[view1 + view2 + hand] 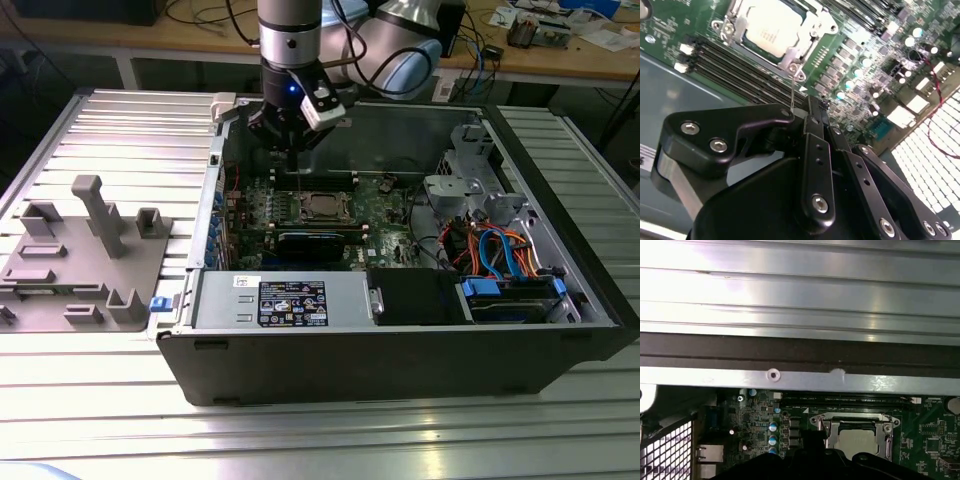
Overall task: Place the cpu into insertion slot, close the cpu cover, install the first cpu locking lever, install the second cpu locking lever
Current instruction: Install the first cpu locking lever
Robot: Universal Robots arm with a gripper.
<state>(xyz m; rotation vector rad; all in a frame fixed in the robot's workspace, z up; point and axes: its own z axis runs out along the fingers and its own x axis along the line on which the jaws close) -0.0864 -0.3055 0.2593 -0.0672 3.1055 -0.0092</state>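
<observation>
The cpu (pixel 771 27) lies in the insertion slot (pixel 320 207) on the green board, its silver top showing through the window of the cpu cover (pixel 740 22), which lies flat over it. In the first wrist view the cpu (pixel 856 441) and the cover frame (pixel 855 419) sit close below the case wall. My gripper (pixel 291 160) hangs inside the case just above the slot's corner on the exterior view's left. In the second wrist view the gripper (pixel 814 104) is shut. A thin wire locking lever (pixel 794 92) rises from the socket corner to the edge of one finger; whether it is pinched I cannot tell.
The open computer case (pixel 400 360) surrounds the board. Black memory slots (pixel 735 60) run beside the socket. A black box (pixel 415 295) and orange and blue cables (pixel 500 250) fill the exterior view's right. A grey fixture (pixel 85 250) stands outside on the left.
</observation>
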